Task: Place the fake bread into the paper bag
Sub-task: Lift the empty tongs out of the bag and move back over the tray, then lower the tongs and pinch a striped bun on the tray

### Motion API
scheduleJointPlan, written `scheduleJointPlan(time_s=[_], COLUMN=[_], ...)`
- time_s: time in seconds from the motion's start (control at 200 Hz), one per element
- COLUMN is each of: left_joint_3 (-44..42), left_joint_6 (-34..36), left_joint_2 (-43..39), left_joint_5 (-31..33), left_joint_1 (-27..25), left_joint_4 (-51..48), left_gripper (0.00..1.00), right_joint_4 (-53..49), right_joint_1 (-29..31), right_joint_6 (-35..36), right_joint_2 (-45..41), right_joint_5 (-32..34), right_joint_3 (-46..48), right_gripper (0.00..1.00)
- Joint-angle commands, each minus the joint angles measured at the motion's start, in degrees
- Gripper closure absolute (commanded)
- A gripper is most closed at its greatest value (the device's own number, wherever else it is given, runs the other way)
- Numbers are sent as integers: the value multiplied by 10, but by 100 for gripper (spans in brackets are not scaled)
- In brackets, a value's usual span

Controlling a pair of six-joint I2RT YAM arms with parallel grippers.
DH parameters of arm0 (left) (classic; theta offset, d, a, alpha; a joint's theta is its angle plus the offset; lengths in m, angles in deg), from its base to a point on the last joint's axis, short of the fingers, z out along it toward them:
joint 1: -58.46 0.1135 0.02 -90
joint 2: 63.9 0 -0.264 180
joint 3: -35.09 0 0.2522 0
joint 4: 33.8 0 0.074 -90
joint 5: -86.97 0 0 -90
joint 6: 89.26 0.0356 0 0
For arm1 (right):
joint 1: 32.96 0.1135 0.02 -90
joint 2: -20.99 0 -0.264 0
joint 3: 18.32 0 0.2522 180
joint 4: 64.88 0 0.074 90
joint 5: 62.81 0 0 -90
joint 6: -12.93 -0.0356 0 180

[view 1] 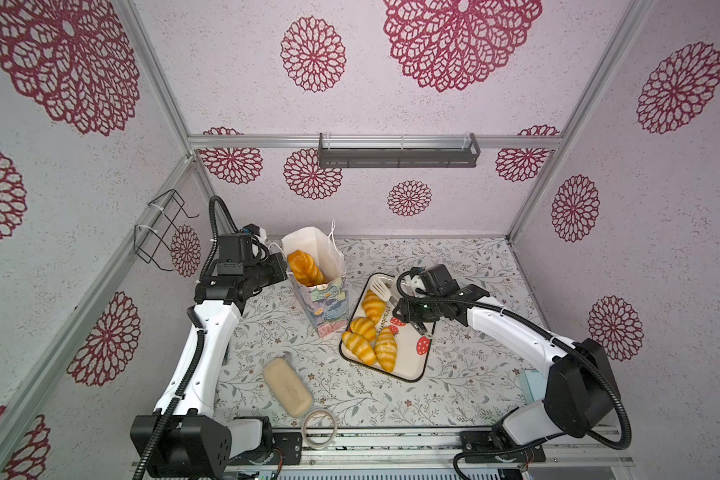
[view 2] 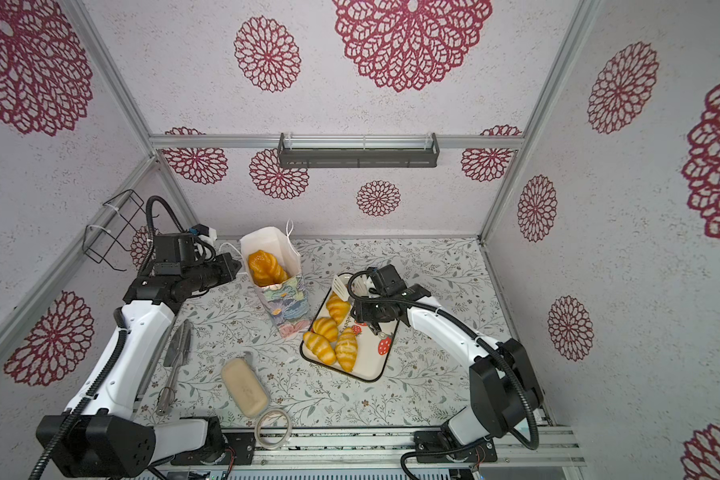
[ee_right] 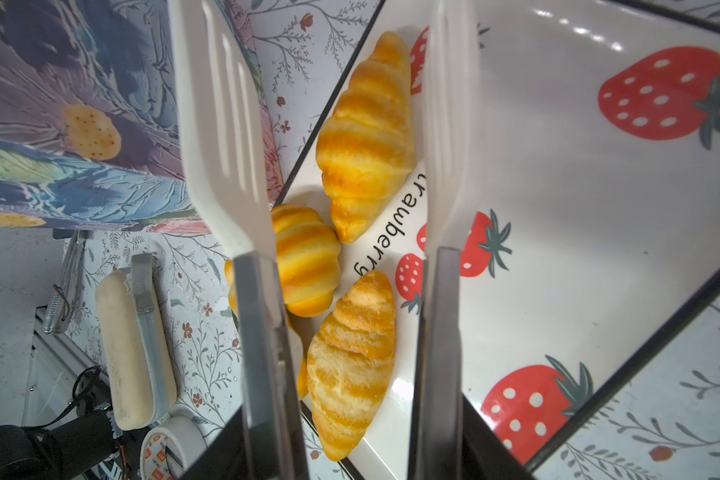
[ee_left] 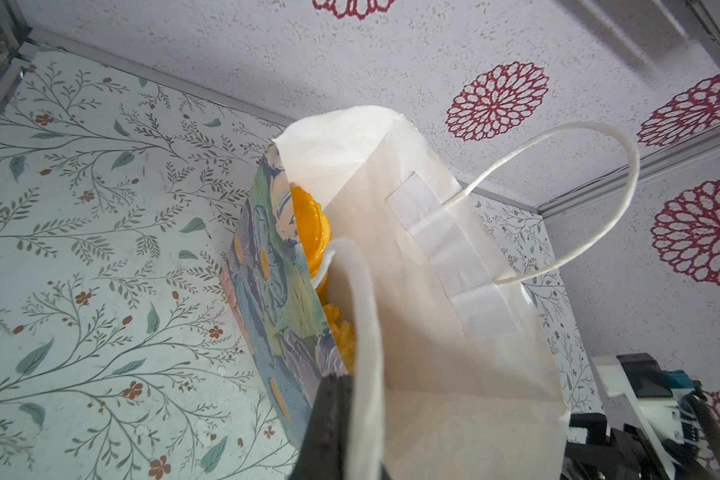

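The paper bag (view 1: 327, 305) (view 2: 288, 305) stands upright at the back of the table with a long braided loaf (view 1: 304, 266) (ee_left: 308, 232) of fake bread inside it. My left gripper (view 1: 281, 266) (ee_left: 341, 428) is shut on the bag's (ee_left: 433, 332) handle. Several striped croissants (view 1: 364, 328) (ee_right: 368, 137) lie on a strawberry-print tray (view 1: 412, 368) (ee_right: 599, 208) right of the bag. My right gripper (view 1: 408, 309) (ee_right: 354, 457) holds white-tipped tongs (view 1: 381, 286) (ee_right: 221, 124). The tong arms are spread above the croissants and hold nothing.
A pale beige block (view 1: 287, 386) and a tape roll (view 1: 319, 428) lie near the front edge. Metal utensils (view 2: 177, 357) lie beside the left arm. A wire basket (view 1: 163, 232) hangs on the left wall, a dark shelf (view 1: 398, 153) on the back wall.
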Motion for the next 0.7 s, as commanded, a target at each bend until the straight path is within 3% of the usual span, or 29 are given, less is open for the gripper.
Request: scheduleJointPlan(time_s=[0.0, 0.696], left_joint_3=[-5, -5], left_joint_6=[0, 1], left_joint_2=[-1, 0], left_joint_5=[1, 1], left_joint_1=[4, 4], left_joint_4=[8, 8], left_gripper=[100, 100], right_joint_4=[32, 71], right_joint_1=[-3, -4], right_joint_6=[-11, -18], right_joint_2=[2, 45], right_joint_5=[-15, -33], right_joint_3=[-1, 34], right_gripper=[42, 40])
